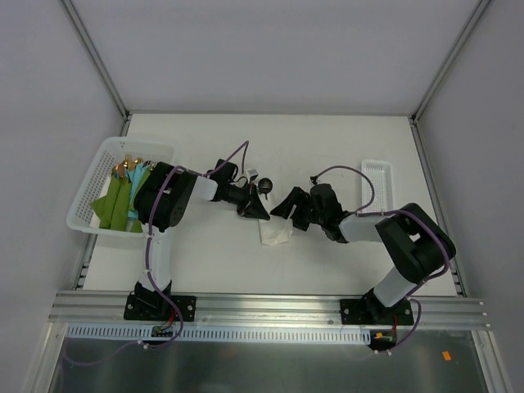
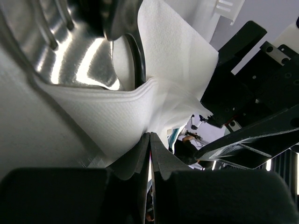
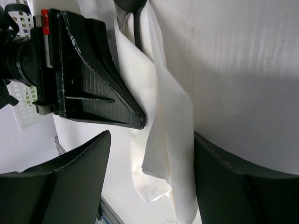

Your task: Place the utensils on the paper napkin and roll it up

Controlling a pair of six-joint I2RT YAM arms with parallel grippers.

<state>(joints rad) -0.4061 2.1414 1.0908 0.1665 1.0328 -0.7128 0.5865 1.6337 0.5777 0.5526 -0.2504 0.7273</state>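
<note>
Straddling the paper napkin [image 3: 163, 140] at mid-table with jaws spread wide, right gripper [image 3: 154, 182], left gripper [image 3: 139, 122] pressing fully closed, tips touching the napkin's fold, utensils [image 2: 79, 60] lying tucked inside, basket [image 1: 79, 205] holding green cloths [image 1: 115, 205] far left.

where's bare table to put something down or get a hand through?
Free: the far strip of table between the white basket and the small tray; the near strip between the paper napkin and the table's near edge. Crowded: the centre, left end effector and right end effector meeting at the napkin.
</note>
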